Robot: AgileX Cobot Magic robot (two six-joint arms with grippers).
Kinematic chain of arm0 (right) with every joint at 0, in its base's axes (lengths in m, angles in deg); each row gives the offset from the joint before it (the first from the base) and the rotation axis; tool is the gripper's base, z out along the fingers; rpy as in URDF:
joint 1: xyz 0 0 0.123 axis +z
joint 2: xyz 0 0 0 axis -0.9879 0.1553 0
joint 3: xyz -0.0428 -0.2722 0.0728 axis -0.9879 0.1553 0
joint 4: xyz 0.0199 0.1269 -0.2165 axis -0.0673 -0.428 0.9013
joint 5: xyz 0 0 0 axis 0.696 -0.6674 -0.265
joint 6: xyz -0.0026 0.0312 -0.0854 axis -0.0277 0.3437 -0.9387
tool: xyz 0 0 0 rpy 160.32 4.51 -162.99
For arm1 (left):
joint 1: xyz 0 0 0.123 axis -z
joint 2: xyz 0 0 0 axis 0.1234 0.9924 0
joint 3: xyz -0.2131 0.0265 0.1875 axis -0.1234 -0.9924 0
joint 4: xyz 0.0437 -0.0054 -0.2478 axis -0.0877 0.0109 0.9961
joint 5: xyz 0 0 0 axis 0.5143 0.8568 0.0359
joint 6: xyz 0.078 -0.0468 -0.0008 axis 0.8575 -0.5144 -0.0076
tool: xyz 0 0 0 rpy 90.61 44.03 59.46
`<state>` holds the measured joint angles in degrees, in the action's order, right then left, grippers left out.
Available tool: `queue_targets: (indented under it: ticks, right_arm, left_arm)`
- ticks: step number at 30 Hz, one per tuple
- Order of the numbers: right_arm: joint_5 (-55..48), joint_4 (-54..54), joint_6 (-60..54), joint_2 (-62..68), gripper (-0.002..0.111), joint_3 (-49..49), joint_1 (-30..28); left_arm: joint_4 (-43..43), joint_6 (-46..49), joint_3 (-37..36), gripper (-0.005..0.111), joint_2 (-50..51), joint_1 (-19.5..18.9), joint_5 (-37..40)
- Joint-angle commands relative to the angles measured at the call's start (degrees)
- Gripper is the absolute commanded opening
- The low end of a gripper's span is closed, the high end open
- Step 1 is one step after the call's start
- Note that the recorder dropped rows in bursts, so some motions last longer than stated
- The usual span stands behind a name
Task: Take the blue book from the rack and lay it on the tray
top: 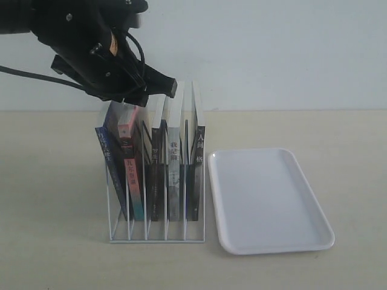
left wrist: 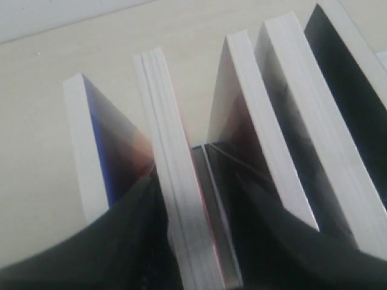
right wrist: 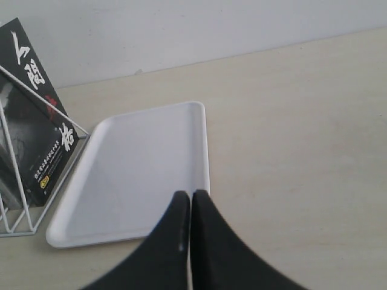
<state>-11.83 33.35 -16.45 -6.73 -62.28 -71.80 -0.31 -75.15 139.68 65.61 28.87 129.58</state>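
Left gripper is hanging over the books' top edges, its fingers standing spread wide on either side of the pink-spined book. Blue book is leaning in the leftmost slot of the rack. Tray is lying flat just right of the rack. Right gripper is hovering by the tray's edge, fingers pressed together.

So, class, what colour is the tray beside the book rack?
The tray is plain white; the exterior view shows it best.
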Motion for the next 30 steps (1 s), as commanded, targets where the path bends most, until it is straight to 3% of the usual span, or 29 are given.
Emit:
queue_targets:
  ticks: [1,17,30]
  right_arm:
    - [0.5,0.1,-0.1,-0.3,0.000,0.0,-0.2]
    - [0.5,0.1,-0.1,-0.3,0.000,0.0,-0.2]
    - [0.5,0.1,-0.1,-0.3,0.000,0.0,-0.2]
  left_arm:
    - [-0.2,-0.9,0.3,0.040,1.1,-0.2,-0.9]
    - [-0.2,-2.5,2.0,0.039,3.5,-0.2,-0.1]
    - [-0.2,-2.1,2.5,0.006,3.5,-0.2,0.4]
